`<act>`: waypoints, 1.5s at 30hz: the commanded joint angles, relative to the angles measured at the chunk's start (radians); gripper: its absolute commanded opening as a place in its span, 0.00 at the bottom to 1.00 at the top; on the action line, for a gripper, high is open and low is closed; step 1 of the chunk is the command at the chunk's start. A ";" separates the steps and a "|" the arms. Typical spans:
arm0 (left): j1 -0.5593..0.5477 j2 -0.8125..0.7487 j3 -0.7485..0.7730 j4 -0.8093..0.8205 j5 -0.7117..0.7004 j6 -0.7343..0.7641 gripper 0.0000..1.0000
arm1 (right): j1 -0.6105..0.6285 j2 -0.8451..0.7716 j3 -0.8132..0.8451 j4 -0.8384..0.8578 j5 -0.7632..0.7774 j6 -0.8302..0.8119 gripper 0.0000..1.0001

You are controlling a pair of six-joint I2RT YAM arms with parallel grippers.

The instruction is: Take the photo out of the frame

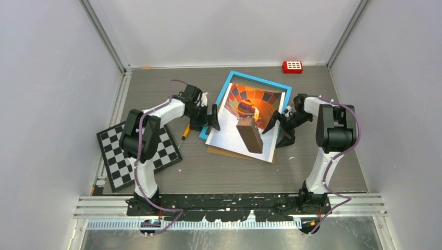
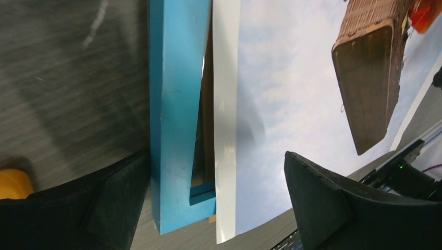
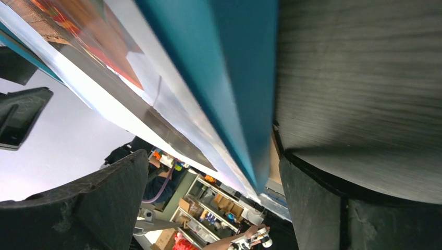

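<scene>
Photo (image 1: 245,127) lies face up across the frame (image 1: 256,79), turned a little askew to it. The bright-blue border shows along the frame's far and left sides and the far part of its right side, and the print's near edge sticks out past the frame's near end. Under the overhanging near-left corner a strip of brown sheet (image 1: 221,151) peeks out (whether it is the frame's backing I cannot tell). The left gripper (image 1: 206,122) is at the frame's left side with its jaws spread. In the left wrist view its 2 fingers (image 2: 112,208) stand well apart, 1 just outside the blue border and the other over the pale sky of the print. The border and the photo's white edge run between them, unclamped. The right gripper (image 1: 279,131) is at the frame's right side, likewise released. There 1 finger (image 3: 94,208) is on the picture side and the other on the table side, with the blue rim between them. Left of the frame, just beside the left gripper, lies a screwdriver (image 1: 184,136) with a yellow handle, and further left a black-and-white chequered board (image 1: 138,151). Beyond the frame's far-right corner, near the back wall, sits a small red block (image 1: 292,66). All rest on a grey table (image 1: 234,172).
</scene>
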 commanded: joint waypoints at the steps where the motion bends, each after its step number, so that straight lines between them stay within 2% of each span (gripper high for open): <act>1: -0.064 -0.054 -0.072 -0.029 0.050 0.018 1.00 | 0.041 0.006 -0.041 0.087 0.065 -0.017 1.00; 12: -0.177 -0.185 -0.164 -0.086 -0.006 0.073 1.00 | 0.125 0.021 -0.041 0.083 0.054 -0.032 1.00; 17: -0.186 -0.211 -0.197 -0.077 -0.006 0.066 1.00 | 0.144 0.018 -0.061 0.066 0.077 -0.065 1.00; 23: -0.183 -0.240 -0.193 -0.111 -0.005 0.105 1.00 | 0.131 0.030 0.007 -0.017 0.130 -0.154 1.00; 28: -0.137 -0.359 -0.220 -0.078 -0.049 0.157 1.00 | 0.110 -0.006 0.067 -0.072 0.133 -0.226 1.00; 32: -0.126 -0.488 -0.219 -0.061 -0.099 0.299 1.00 | 0.088 -0.038 0.110 -0.134 0.091 -0.313 1.00; 35: -0.144 -0.553 -0.223 -0.083 -0.076 0.503 1.00 | 0.065 -0.057 0.136 -0.166 0.079 -0.369 1.00; 40: -0.303 -0.533 -0.198 -0.191 -0.122 0.812 1.00 | 0.042 -0.069 0.146 -0.157 0.094 -0.380 1.00; 45: -0.440 -0.447 -0.190 -0.170 -0.159 0.952 1.00 | 0.028 -0.060 0.154 -0.149 0.081 -0.363 1.00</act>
